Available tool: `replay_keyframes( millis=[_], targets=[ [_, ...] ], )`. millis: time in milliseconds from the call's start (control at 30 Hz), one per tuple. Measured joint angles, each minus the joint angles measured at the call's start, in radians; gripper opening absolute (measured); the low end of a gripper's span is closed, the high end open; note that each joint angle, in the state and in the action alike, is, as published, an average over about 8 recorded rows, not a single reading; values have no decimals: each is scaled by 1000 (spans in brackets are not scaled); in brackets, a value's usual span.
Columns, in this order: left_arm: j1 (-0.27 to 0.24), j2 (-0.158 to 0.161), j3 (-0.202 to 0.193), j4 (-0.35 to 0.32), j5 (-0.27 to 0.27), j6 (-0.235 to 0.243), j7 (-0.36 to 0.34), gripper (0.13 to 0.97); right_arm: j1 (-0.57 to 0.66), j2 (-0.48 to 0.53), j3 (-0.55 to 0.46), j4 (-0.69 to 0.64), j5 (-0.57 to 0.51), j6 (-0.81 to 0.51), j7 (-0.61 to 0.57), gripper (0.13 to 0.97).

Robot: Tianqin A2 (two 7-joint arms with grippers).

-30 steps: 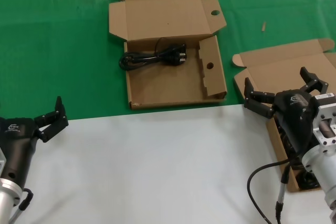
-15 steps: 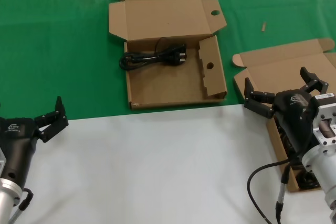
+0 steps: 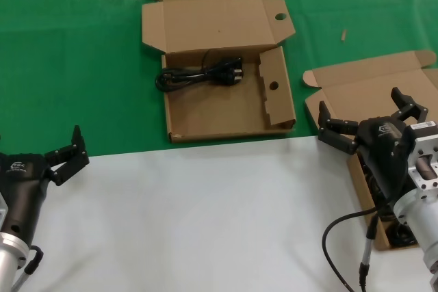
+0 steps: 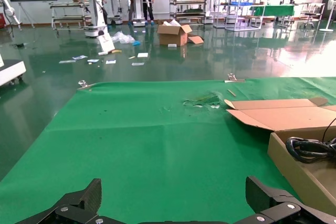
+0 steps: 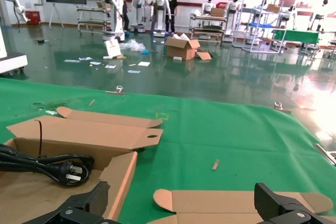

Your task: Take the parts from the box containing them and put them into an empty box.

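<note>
Coiled black power cable [image 3: 200,75] lies along the far wall of the holed cardboard box [image 3: 217,115] at the centre of the green-covered counter [image 3: 75,66]. To the robot's right, the plain-lidded box [image 3: 359,94] sits partly hidden under the right pincer [image 3: 367,116], whose fingers are spread wide above it. The left pincer [image 3: 66,154], also spread wide, waits at the near left, over the edge of the white sheet [image 3: 198,217].

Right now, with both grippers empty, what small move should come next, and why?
Probably lower the open right gripper into the plain-lidded box under it for another cable. One coiled cable already lies in the holed box; the open left gripper waits near the table's front left.
</note>
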Motion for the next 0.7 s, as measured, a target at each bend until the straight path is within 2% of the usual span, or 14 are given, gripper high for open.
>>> replay_keyframes(
  millis=[700],
  targets=[
    [0, 0, 0, 0, 0, 0, 0, 966, 0, 0, 0, 0, 0, 0, 0, 966]
  ],
)
